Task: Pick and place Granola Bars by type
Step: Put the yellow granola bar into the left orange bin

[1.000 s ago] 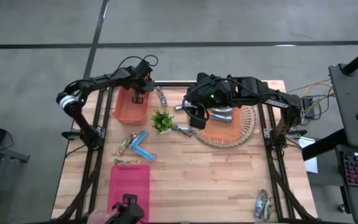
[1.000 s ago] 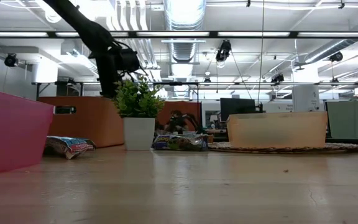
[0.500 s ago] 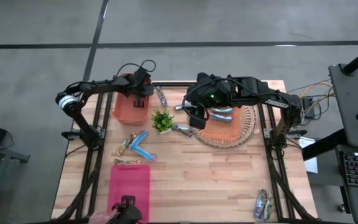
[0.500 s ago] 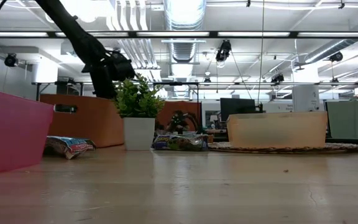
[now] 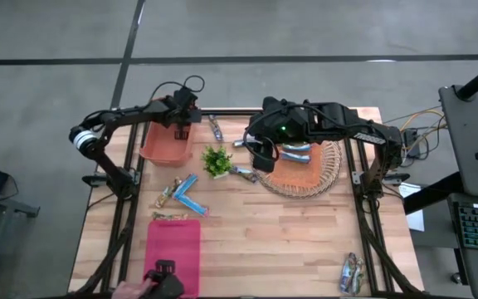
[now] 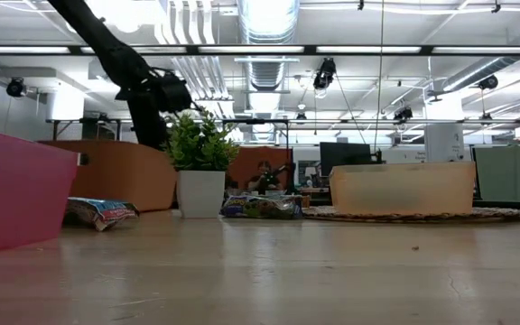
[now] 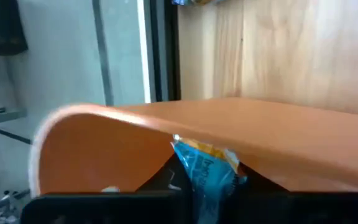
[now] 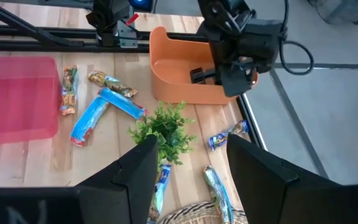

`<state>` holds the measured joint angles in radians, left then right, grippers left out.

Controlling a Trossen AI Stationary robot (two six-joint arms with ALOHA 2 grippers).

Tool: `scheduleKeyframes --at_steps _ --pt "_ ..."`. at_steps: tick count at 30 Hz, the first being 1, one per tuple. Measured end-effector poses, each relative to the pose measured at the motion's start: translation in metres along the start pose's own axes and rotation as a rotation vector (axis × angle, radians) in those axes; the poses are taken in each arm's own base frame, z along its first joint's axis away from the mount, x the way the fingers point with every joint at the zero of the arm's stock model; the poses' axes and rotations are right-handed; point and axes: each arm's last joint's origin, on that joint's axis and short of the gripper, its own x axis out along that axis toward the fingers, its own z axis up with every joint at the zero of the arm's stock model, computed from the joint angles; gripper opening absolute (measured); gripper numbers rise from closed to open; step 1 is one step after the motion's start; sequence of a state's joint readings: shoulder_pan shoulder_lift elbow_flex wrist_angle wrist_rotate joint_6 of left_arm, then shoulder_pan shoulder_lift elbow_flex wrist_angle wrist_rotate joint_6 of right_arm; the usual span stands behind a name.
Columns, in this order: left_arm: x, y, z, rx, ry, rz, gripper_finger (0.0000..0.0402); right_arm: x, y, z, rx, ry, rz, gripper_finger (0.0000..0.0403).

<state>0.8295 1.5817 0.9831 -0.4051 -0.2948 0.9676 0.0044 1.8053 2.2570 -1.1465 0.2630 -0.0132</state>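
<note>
My left gripper [image 5: 181, 130] reaches slanting down into the orange bin [image 5: 160, 148] at the table's far left and is shut on a bright blue granola bar [image 7: 207, 167]. My right gripper [image 5: 260, 158] hangs open and holds nothing, above the table between the small green plant [image 5: 217, 160] and the wicker mat. Loose bars lie flat on the wood: two bright blue ones [image 5: 187, 191] with tan ones [image 5: 166, 198] beside them, one [image 5: 215, 129] at the far edge, and others [image 5: 243, 173] by the plant. My left gripper pinches the bright blue bar between its two fingers, and the bar's crimped end [image 7: 197, 152] sticks out past them. The fingers come slanting down from above, over the orange bin's rim [image 7: 135, 118]. Whether the bar touches the bin I cannot tell.
A second orange bin [image 5: 299, 173] with silver-blue bars stands on the wicker mat [image 5: 326, 170] at the far right. A pink bin [image 5: 173, 249] sits at the near left. More bars [image 5: 351, 272] lie at the near right corner. A person's hand [image 5: 143, 289] shows at the near edge.
My left gripper has sunk into the orange bin and tipped further down, still shut on the blue bar. The bin has shifted a little toward the table's left edge. My right gripper has kept still.
</note>
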Motion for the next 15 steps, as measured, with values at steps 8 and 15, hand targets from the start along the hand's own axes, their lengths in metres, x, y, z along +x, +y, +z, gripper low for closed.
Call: scheduleKeyframes --at_steps 8,15 --pt "-0.014 0.006 -0.013 -0.021 0.029 -0.021 0.0005 0.002 0.001 0.000 -0.016 -0.001 -0.001 0.0185" --pt "-0.008 0.007 -0.019 -0.035 0.015 -0.058 0.0004 0.002 0.000 0.003 -0.013 -0.024 -0.001 0.0185"
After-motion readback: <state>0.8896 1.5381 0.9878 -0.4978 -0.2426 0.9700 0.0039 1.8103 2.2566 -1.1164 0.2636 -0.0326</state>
